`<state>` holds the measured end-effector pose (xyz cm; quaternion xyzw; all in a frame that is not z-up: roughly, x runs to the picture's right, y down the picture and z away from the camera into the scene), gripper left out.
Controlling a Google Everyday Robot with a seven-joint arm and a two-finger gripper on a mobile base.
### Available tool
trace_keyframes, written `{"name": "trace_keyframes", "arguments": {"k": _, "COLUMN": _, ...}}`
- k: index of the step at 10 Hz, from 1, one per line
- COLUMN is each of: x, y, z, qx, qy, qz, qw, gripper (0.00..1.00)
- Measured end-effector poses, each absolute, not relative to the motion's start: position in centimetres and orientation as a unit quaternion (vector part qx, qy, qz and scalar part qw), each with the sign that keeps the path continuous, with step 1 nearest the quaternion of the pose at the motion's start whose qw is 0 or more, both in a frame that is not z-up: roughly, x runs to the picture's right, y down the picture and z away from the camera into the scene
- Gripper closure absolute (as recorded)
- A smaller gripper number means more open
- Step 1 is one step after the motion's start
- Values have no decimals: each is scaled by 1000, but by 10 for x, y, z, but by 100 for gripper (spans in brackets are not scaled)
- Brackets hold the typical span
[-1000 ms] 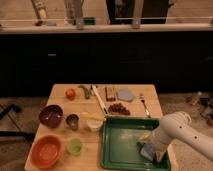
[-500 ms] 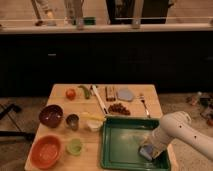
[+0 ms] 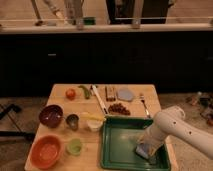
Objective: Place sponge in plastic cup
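Down-angled tool in tray, any grip on sponge unclear.

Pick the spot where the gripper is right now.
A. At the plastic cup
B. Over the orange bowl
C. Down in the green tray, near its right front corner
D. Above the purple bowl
C: the gripper is low inside the green tray, shut, well to the right of the plastic cup.

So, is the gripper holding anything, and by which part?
The gripper is shut, low in the green tray; whether it holds the sponge, and by which part, cannot be told.
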<state>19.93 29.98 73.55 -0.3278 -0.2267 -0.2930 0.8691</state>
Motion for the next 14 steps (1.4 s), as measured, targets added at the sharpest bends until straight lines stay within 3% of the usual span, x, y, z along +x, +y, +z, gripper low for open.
{"name": "trace_keyframes", "arguments": {"k": 8, "x": 141, "y": 269, "z": 714, "qx": -336, "qy": -188, "qz": -274, "qw": 881, "gripper": 100}}
{"name": "trace_keyframes", "arguments": {"k": 14, "x": 46, "y": 250, "z": 681, "qx": -310, "qy": -246, "qz": -354, "qw": 847, "gripper": 100}}
